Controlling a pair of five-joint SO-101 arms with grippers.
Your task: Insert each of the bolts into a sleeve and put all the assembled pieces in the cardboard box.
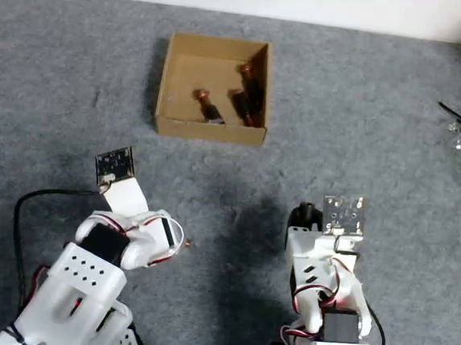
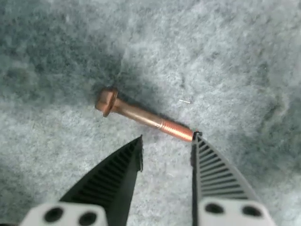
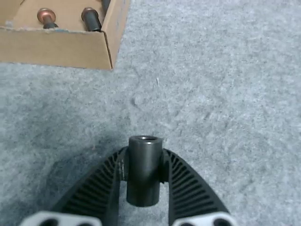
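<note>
Left gripper [image 2: 167, 137] spread, bolt [image 2: 141, 114] just past its tips.

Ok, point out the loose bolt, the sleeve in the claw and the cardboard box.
bolt [image 2: 143, 117], left wrist view, mid shank.
sleeve [image 3: 144, 174], right wrist view, side wall.
cardboard box [image 1: 208, 130], high view, near wall.

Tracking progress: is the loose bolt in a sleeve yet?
Out. The bolt lies bare on the carpet by the open left hand; the right hand clamps the empty sleeve.
</note>
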